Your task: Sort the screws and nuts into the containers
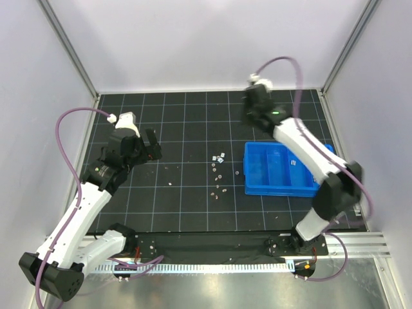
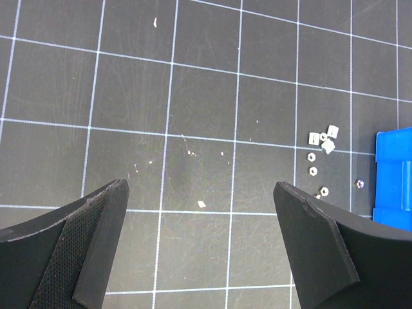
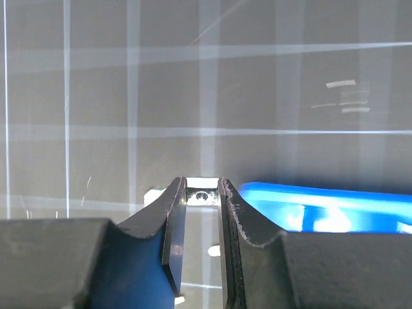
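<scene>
My right gripper (image 3: 202, 187) is shut on a small square silvery nut (image 3: 203, 195), pinched at the fingertips and lifted off the mat. In the top view the right gripper (image 1: 248, 113) is motion-blurred behind the blue compartmented tray (image 1: 277, 191). More nuts (image 1: 219, 158) lie scattered on the mat left of the tray, seen also as nuts (image 2: 322, 139) in the left wrist view. My left gripper (image 2: 201, 185) hangs open over bare mat, well left of them. Thin pale slivers (image 1: 169, 182) lie nearby, too small to call screws.
The black gridded mat (image 1: 187, 122) is walled by white panels at the back and sides. A corner of the blue tray (image 2: 394, 172) shows at the right edge of the left wrist view. One small pale piece (image 1: 293, 163) lies inside the tray.
</scene>
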Robot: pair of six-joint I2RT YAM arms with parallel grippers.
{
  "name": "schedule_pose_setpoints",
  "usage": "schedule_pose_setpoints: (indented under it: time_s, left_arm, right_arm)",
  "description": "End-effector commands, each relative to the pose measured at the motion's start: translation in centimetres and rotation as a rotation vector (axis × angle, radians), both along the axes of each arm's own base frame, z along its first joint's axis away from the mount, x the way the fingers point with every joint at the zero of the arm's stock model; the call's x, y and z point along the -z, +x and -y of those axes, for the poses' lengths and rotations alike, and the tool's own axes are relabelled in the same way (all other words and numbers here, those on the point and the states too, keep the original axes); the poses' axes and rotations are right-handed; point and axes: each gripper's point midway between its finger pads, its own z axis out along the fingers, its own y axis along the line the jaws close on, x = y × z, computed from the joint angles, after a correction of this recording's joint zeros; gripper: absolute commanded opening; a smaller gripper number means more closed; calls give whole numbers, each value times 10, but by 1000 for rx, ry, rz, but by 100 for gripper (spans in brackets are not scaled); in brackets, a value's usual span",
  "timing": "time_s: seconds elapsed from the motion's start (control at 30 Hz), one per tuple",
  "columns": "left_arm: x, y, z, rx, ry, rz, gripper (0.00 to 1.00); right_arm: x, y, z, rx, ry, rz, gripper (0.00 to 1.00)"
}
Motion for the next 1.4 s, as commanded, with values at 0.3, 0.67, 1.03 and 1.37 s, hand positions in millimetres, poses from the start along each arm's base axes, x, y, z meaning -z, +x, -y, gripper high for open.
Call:
schedule_pose_setpoints:
  time_s: [0.3,0.67,1.03,1.37]
  left_arm:
    - [-12,3,2,12,-15,46,100]
    - [-11,3,1,7,-10,43,100]
    - [-10,4,3,16,-13,38,100]
    - [-12,2,3,19,-17,46,100]
  right_arm:
    - [56,-81,245,653,24,-57,17]
    - [87,-85,251,656,-41,-137,45]
    - [-47,-60,146,314,17,87,86]
    - [12,-30,-35,-23,-54,-26,85]
